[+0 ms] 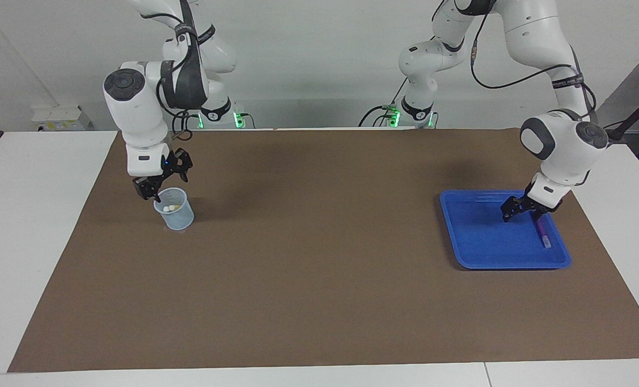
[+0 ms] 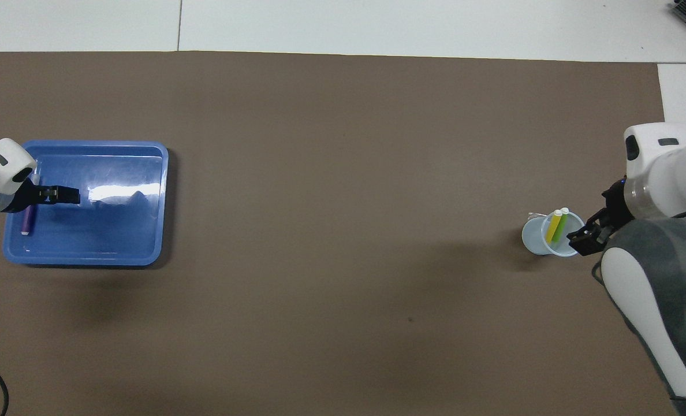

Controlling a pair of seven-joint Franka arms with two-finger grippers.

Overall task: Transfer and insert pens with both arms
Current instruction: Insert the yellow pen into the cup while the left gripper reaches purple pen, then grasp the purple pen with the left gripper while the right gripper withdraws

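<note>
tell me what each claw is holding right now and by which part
Nothing is held. The right claw is open above the cup, where the yellow pen and green pen stand. The left claw is open over the purple pen in the tray.

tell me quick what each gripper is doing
left gripper: open, low over the purple pen in the blue tray.
right gripper: open, empty, above the cup.

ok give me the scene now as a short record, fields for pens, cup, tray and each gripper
purple pen: lying in the blue tray, along the edge at the left arm's end
yellow pen: standing in the light blue cup
green pen: in the same cup, beside the yellow one
left gripper: open, low over the purple pen in the tray
right gripper: open, empty, just above the cup's rim
</note>
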